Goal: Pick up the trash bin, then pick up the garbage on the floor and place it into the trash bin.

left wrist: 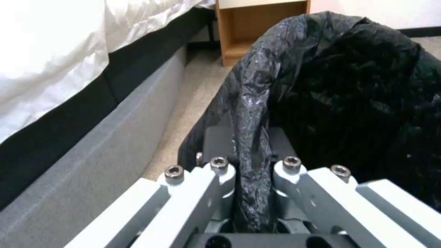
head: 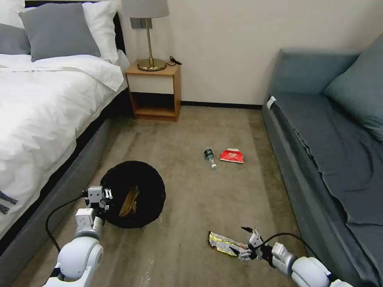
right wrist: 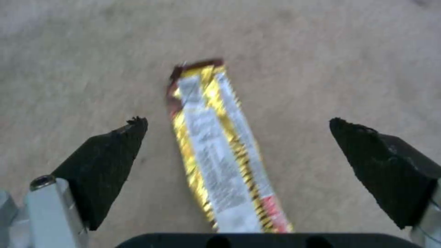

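Round trash bin (head: 133,194) lined with crinkled black bag, near the bed (head: 44,115), with brown paper bag (head: 130,201) inside. Flat yellow-silver wrapper (head: 223,243) on the carpet, well apart from the bed. Small clear bottle (head: 210,158) lying down, red packet (head: 232,156) just beside it, farther from the bed.

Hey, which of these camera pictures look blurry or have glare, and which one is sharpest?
Head view: sharpest, with even room light. Right wrist view: smeared with motion blur, softening the snack wrapper and carpet between the open right hand. Left wrist view: the bed sheet is blown out white, and the trash bin liner shows glossy highlights at the left hand.
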Motion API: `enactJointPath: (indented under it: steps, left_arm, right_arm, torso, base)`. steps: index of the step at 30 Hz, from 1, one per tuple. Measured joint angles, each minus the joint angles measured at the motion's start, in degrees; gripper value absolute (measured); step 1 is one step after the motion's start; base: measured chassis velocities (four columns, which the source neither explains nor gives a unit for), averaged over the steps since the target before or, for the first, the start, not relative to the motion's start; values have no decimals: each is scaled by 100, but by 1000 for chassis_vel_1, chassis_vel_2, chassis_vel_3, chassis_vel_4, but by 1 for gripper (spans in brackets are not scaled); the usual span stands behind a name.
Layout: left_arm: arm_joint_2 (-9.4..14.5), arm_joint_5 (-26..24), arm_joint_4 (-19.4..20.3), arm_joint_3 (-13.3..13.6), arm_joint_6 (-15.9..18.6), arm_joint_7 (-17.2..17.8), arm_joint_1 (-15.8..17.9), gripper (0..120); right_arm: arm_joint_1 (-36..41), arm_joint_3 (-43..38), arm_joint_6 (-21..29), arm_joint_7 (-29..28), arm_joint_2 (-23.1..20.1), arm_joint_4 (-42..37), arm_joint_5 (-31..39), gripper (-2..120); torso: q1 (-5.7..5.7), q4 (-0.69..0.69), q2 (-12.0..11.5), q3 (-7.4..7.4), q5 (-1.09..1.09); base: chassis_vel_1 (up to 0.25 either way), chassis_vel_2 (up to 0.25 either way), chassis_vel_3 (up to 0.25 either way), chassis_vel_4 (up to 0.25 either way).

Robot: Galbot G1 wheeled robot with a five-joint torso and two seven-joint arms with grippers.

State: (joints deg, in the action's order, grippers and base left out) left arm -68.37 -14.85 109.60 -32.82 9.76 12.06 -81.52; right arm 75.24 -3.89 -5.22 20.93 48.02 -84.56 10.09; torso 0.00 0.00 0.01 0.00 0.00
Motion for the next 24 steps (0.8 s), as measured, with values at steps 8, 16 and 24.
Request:
enactJointPath:
  steps: [8, 16, 24]
  left_arm:
    - [-3, 4, -41, -14, -8, 2, -34, 4]
    - [-10, -16, -46, -6, -9, 33, -2, 4]
    - [-21, -41, -138, 9, -16, 63, 24, 4]
  right_arm:
    - [-137, 96, -152, 53, 182, 454, -169, 100]
    - [-292, 170, -182, 61, 275, 689, -177, 100]
    - [-364, 241, -232, 61, 421, 993, -184, 100]
  torso:
    - [0, 0, 0, 0, -1]
    - [0, 1, -1, 0, -1]
    - [0, 0, -1, 0, 0]
  base:
    - [0, 0, 0, 0]
    - [0, 0, 0, 0]
    - [0, 0, 0, 0]
